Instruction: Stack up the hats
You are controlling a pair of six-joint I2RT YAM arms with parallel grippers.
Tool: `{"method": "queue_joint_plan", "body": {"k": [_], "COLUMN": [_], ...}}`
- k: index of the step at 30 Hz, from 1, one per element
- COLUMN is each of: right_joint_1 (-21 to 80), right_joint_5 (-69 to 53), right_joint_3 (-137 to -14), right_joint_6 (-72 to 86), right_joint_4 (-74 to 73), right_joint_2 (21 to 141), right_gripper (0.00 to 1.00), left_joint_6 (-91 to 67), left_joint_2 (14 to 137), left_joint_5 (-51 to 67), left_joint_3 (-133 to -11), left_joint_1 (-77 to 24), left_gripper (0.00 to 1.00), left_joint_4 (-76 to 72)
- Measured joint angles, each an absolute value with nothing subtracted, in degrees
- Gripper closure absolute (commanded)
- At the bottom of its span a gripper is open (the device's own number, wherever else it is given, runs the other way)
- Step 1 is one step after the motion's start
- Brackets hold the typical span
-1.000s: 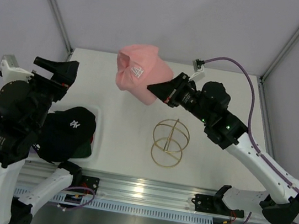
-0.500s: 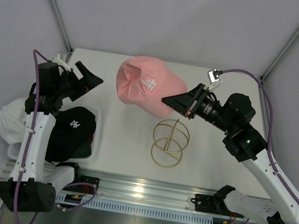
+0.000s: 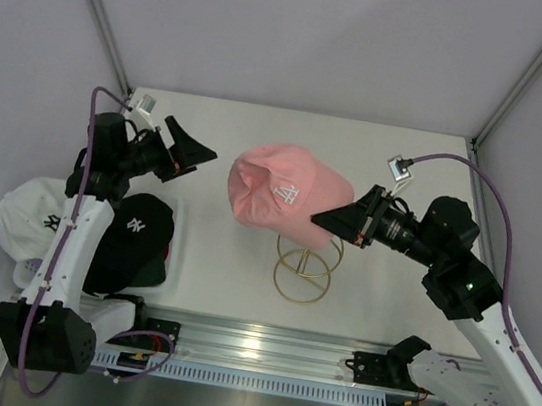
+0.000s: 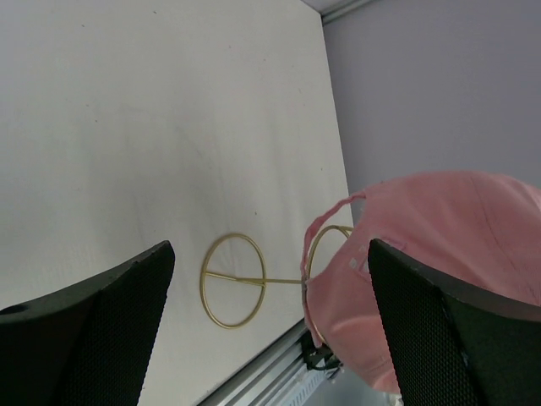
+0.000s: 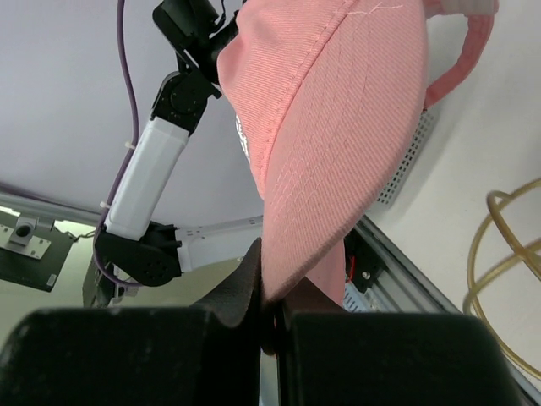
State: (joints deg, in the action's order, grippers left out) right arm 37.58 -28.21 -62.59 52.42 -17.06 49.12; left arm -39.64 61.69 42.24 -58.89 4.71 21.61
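A pink hat (image 3: pixel 280 197) hangs in the air over the top of the gold wire stand (image 3: pixel 304 271), its brim pinched by my shut right gripper (image 3: pixel 323 220). In the right wrist view the pink brim (image 5: pixel 338 127) runs straight into the closed jaws of the right gripper (image 5: pixel 270 315). My left gripper (image 3: pixel 193 152) stands open and empty to the left of the pink hat (image 4: pixel 423 254). A black hat with a white logo (image 3: pixel 135 234) lies at the left, over a red hat (image 3: pixel 166 252) and a dark green one (image 3: pixel 147 272). A white hat (image 3: pixel 31 220) lies further left.
The white mesh basket (image 3: pixel 177 218) holds the hats at the left edge. The gold stand (image 4: pixel 232 279) has a ring base on the table near the front rail (image 3: pixel 261 348). Grey walls close in the back and both sides.
My right gripper has carried the pink hat forward and rightward, from the back of the table to over the stand. The left arm swung toward the middle, uncovering the white hat.
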Motion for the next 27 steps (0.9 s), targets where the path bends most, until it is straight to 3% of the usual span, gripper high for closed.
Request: {"method": "queue_joint_plan", "body": {"k": [14, 27], "right_joint_1": [28.84, 25.19], "right_joint_5": [-30.76, -33.21], "right_joint_3": [-48.14, -43.68], "right_joint_6": [60.10, 58.67], "right_joint_4": [-24.84, -30.13], "right_joint_2": [31.48, 26.65], "right_gripper": [1.00, 1.00], "left_joint_6": [-35.79, -32.01], "left_joint_2": [61.63, 64.66], "left_joint_5": [36.16, 30.72], "left_joint_3": [-57.21, -57.47], "left_joint_1": [-4.43, -7.51], "left_gripper": [0.01, 0.01], "left_joint_4": [26.24, 30.72]}}
